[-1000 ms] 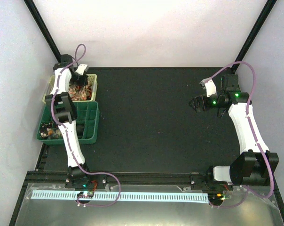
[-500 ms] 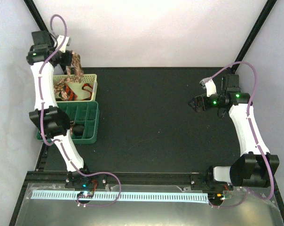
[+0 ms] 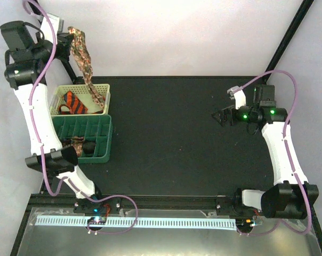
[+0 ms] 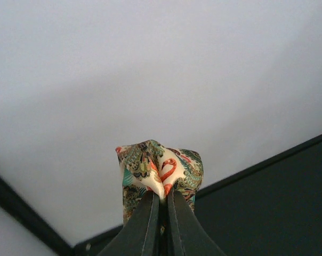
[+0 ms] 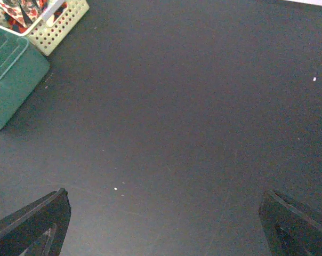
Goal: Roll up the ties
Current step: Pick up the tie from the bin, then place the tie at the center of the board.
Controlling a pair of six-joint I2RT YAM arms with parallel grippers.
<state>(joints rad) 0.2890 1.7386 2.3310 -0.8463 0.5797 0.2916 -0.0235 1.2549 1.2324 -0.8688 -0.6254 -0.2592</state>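
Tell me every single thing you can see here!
speckled tie: one, brown-green-red, hanging from the left claw down to the basket
striped tie: one, orange and black, lying in the basket
basket: one, cream, back left of the table
tray: one, green with compartments, just in front of the basket
bundles: two, one brownish and one black, in the tray's compartments; too small to tell what
table: one, black
left claw: one, black, shut on the speckled tie, raised high
right claw: one, black, open, holding nothing, above the table's right side
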